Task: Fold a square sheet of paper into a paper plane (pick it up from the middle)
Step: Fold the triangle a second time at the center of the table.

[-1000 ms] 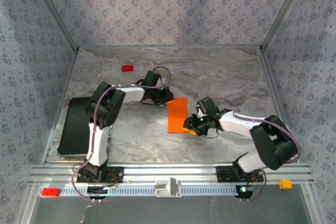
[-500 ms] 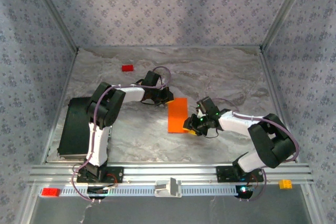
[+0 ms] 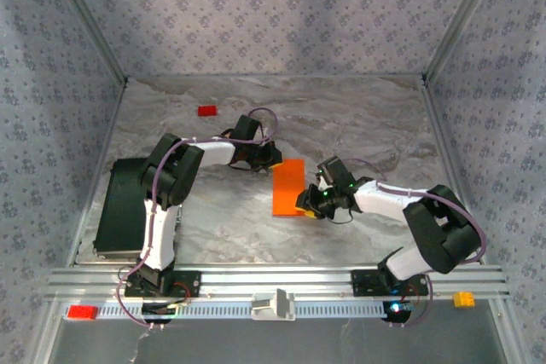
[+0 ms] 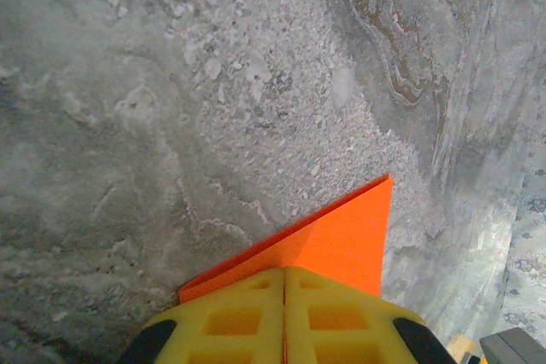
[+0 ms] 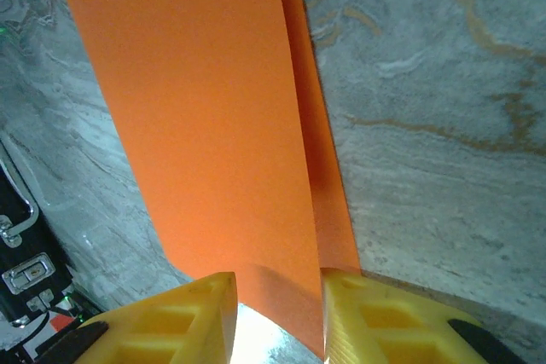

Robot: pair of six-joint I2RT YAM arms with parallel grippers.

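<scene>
right tool [image 3: 306, 203] nudged left, orange paper [image 3: 287, 183] unmoved

- The left gripper [image 4: 284, 272] sits at the bottom edge of the view, its two yellow, grid-moulded plastic fingers [image 4: 230, 321] closed against each other along a thin seam.
- A thin, bright orange sheet of paper [image 4: 341, 240] pokes out beyond the fingertips, one sharp corner pointing up and right.
- The grey marbled table surface [image 4: 213, 100] surrounds the paper on every visible side.
</scene>
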